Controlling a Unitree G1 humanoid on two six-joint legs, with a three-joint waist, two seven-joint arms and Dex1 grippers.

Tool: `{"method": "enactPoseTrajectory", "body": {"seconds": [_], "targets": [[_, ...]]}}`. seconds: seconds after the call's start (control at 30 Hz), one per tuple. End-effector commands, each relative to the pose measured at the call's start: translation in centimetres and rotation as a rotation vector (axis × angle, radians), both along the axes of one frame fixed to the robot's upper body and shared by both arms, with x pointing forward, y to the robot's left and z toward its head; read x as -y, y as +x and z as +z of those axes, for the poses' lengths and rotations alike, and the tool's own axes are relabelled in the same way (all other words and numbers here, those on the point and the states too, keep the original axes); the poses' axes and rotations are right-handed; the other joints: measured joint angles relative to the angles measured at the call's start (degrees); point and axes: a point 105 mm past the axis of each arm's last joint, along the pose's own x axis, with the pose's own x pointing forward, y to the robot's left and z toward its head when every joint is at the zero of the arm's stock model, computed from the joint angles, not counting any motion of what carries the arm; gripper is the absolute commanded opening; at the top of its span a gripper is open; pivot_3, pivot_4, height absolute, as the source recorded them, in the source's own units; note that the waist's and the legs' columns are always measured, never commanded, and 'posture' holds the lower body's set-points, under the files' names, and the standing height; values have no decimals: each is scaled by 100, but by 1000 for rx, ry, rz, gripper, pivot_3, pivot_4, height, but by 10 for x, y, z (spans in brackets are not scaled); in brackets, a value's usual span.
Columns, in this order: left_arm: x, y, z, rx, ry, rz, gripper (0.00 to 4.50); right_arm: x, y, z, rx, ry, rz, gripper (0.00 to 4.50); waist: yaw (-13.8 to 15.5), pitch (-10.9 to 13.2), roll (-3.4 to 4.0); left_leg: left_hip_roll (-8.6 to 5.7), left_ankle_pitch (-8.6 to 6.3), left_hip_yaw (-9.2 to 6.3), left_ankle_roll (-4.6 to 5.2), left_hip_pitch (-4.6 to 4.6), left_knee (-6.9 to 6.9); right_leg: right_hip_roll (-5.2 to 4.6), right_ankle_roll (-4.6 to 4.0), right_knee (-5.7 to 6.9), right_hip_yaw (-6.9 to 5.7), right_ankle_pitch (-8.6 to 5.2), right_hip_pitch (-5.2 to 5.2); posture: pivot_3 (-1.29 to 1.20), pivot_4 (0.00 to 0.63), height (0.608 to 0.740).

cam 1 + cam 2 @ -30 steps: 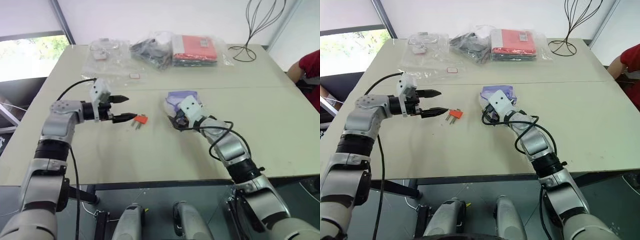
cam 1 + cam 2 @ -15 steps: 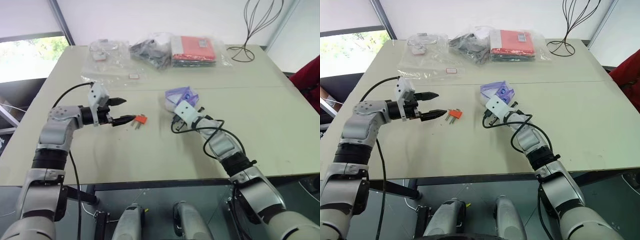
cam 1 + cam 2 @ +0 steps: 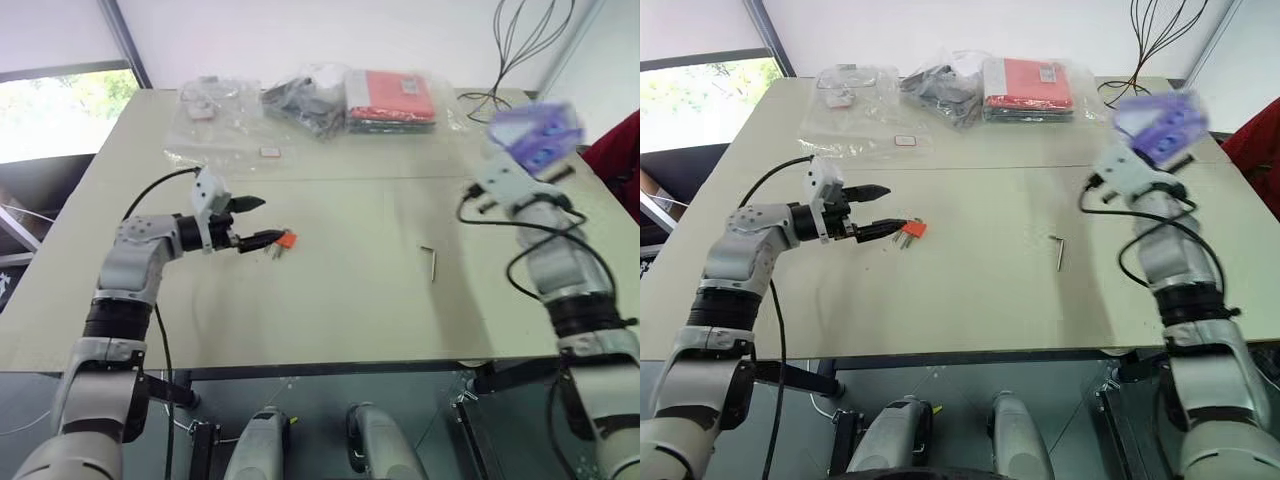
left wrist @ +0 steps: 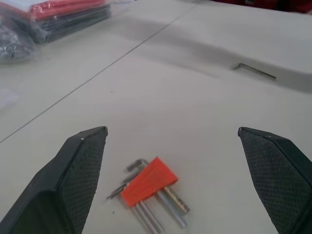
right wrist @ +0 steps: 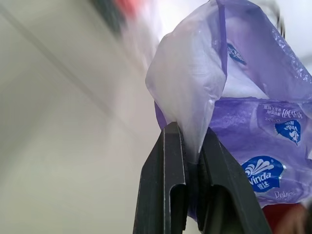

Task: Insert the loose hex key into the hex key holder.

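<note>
A plain test room is suggested by a bare beige table [image 3: 330, 310], bagged supplies [image 3: 340, 100] at twelve o'clock, white walls.

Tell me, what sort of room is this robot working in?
Probably an office or lab test space: a plain pale table by a window, with bagged supplies and a wire stand at the back.
</note>
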Motion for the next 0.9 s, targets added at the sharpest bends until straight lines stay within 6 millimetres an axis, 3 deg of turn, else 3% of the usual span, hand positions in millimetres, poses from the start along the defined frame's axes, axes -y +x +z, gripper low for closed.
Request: {"method": "enactPoseTrajectory", "body": {"seconds": [0.03,0.2,0.33,0.53,0.57,0.7,0.83,0.9], "targets": [[4,-2,7,35,-6,-20,4500,39,-18,4,36,76,-117,49,-39,1,2,1,0,3,0,3,0,1,0,2,2,0,0,0,150,740],[7,-4,4,27,-5,-29,4500,52,-28,-11,30,246,-143,49,-167,0,3,4,2,7,1,19,6,10,-4,6,13,3,11,0,150,740],[9,-4,4,23,-3,-37,4500,50,-29,-15,21,306,-128,1424,-170,0,3,5,2,14,1,64,5,14,-4,6,23,3,48,0,150,740],[9,-3,5,23,0,-37,4500,39,-28,-13,30,312,-99,4459,-153,0,3,6,2,15,1,62,4,12,-2,4,25,1,49,0,150,740],[9,-3,5,23,1,-37,4500,32,-27,-10,23,298,-68,4459,-151,0,3,5,2,15,1,61,4,11,-1,4,25,1,49,0,150,740],[0,-2,7,28,13,-11,4500,-40,-23,26,31,293,212,4459,-183,1,5,9,1,15,1,61,3,13,-1,4,26,1,46,0,150,740],[-24,3,13,25,24,64,4500,-142,-37,31,-73,579,591,4459,-167,1,4,18,1,9,1,70,0,32,-2,12,30,1,46,0,150,740],[-33,4,14,18,34,87,4500,-170,-44,29,-119,668,683,4459,-153,1,5,28,1,2,1,72,0,42,-4,16,30,1,46,0,150,740]]}}
